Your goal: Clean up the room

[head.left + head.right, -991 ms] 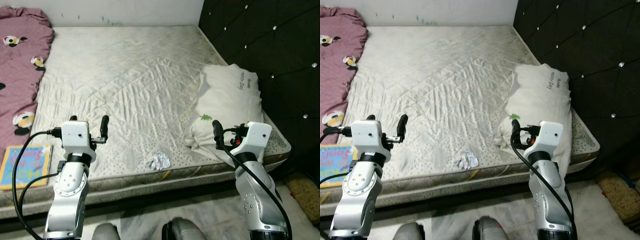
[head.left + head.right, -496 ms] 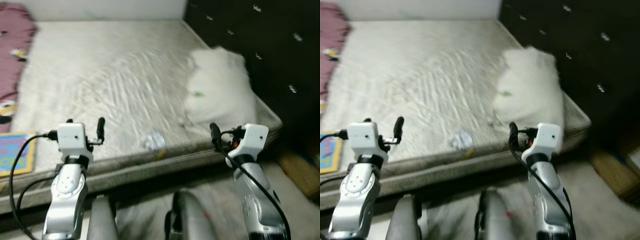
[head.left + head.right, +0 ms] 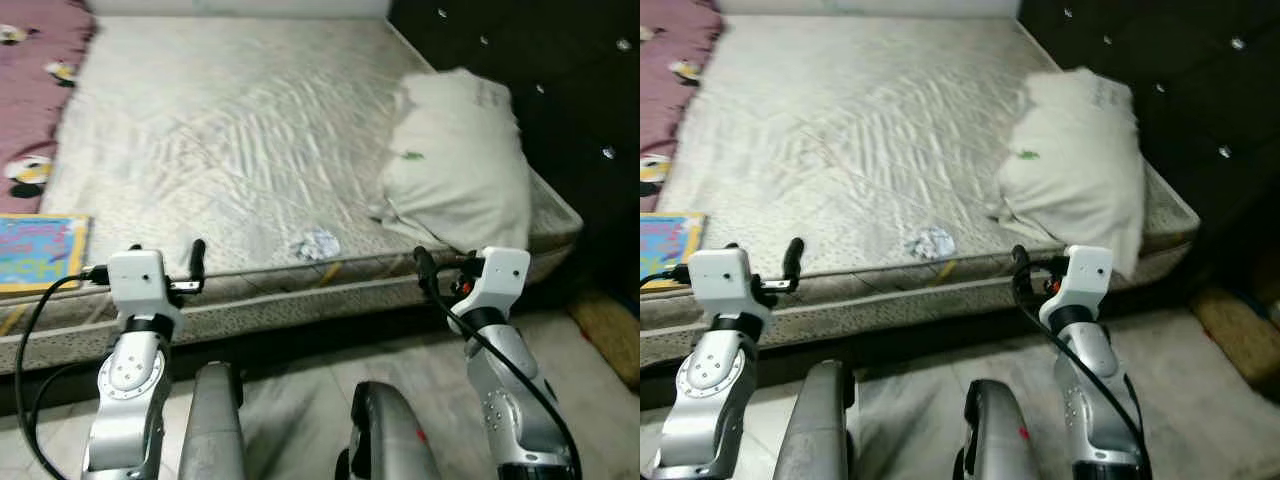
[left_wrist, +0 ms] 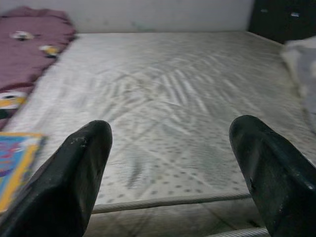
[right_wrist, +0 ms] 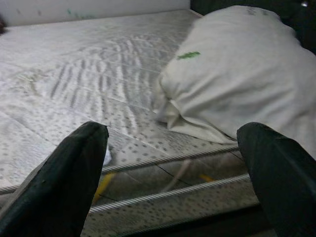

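From the head camera, a bare quilted off-white mattress (image 3: 250, 130) fills the upper scene; a small crumpled ball of white paper (image 3: 316, 243) lies near its front edge, about midway along; a rumpled white pillow with a small green mark (image 3: 460, 165) sits at the front right corner against a black tufted headboard (image 3: 540, 70); a maroon patterned blanket (image 3: 35, 110) covers the left edge, with a colourful flat picture book (image 3: 38, 252) at the front left corner; the left gripper (image 3: 165, 268) and right gripper (image 3: 445, 272) hover short of the front edge. From the left wrist, that gripper's black fingers (image 4: 74, 173) stand wide apart over the mattress, holding nothing. From the right wrist, the fingers (image 5: 69, 173) are likewise spread and empty, the paper ball peeking beside one; likely the paper is the first target, so step closer, centre one gripper above it, and pinch gently, since it looks light and easily nudged away.
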`<state>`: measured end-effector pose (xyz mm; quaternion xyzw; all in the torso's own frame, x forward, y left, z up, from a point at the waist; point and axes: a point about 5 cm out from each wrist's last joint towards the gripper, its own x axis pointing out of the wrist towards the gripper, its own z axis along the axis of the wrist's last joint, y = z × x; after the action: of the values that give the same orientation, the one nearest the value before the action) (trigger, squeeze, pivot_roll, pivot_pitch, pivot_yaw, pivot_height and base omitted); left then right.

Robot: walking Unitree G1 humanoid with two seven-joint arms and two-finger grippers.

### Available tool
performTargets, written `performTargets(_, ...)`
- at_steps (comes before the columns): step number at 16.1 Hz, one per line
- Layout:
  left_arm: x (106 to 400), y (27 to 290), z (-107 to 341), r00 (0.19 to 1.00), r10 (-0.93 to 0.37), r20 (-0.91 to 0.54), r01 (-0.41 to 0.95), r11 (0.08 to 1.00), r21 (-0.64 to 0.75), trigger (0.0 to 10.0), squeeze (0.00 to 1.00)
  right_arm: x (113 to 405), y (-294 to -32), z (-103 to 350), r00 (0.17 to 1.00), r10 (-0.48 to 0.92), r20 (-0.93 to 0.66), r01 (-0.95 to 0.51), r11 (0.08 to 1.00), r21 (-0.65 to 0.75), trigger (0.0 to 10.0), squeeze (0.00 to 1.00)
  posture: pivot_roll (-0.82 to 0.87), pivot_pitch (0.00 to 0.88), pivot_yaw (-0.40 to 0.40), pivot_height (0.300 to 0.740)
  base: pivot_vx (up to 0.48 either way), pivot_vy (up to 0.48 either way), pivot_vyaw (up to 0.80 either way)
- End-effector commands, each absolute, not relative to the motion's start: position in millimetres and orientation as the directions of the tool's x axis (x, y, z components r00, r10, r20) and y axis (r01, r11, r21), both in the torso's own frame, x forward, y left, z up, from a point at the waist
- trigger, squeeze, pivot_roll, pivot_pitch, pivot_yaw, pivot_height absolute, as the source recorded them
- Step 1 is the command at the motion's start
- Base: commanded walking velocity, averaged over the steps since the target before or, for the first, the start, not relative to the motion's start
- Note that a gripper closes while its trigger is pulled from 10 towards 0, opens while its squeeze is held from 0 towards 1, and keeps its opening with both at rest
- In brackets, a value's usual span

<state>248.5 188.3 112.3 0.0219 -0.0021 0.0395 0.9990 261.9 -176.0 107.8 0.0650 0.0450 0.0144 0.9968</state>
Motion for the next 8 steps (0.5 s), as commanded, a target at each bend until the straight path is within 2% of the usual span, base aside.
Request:
performTargets(1, 247.9, 186.8, 116.9, 0.997, 0.07, 0.022, -0.071, 0.997, 0.038, 10.0, 0.0, 261.9, -175.8, 112.5, 0.996, 0.045, -0.075, -0.036, 0.992, 0.118, 10.0, 0.0, 0.01, 0.092, -0.089, 0.604, 0.349, 0.0, 0.0)
performTargets(3, 247.4, 186.6, 116.6, 0.998, 0.066, 0.021, -0.067, 0.997, 0.039, 10.0, 0.0, 261.4, -175.3, 112.5, 0.996, 0.051, -0.075, -0.042, 0.992, 0.118, 10.0, 0.0, 0.01, 0.092, -0.089, 0.604, 0.375, 0.0, 0.2)
performTargets(8, 246.7, 186.4, 116.3, 0.998, 0.059, 0.016, -0.059, 0.997, 0.039, 10.0, 0.0, 260.3, -174.2, 111.9, 0.995, 0.059, -0.078, -0.05, 0.992, 0.12, 10.0, 0.0, 0.01, 0.094, -0.088, 0.604, 0.395, 0.0, 0.78)
